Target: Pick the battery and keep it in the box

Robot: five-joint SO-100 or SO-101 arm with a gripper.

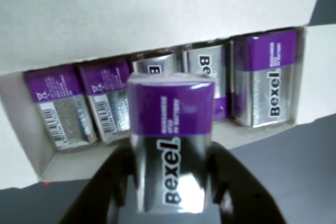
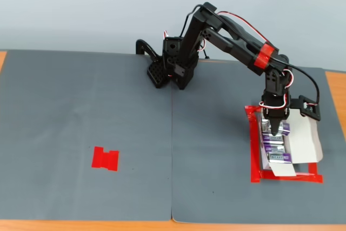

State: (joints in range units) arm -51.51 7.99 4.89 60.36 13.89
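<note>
In the wrist view, nearest the camera, the gripper (image 1: 170, 182) was clamped on the battery (image 1: 171, 140), its black fingers pressing the two narrow flanks of the silver lower half while the purple top pointed away toward the box (image 1: 157, 19). The battery looked like a stiff, dense little block, heavy for its size, with a glossy foil wrap that could slide between hard fingers; a hold low on the flat sides, as here, seemed the safest place, since the rounded corners offered little purchase.

Just beyond it, the box lay open, its white flap folded back on the far side. Five batteries already sat in a row inside, two on the left showing barcodes, three to the right showing the brand name. The held battery covered most of the one in the middle, so I cannot tell whether a free slot remained.

In the fixed view, the gripper (image 2: 277, 128) hung over the box (image 2: 305, 139) at the right of the grey mat (image 2: 108, 106), inside a red tape outline (image 2: 253, 150). A red tape patch (image 2: 105, 158) lay well apart, near left.
</note>
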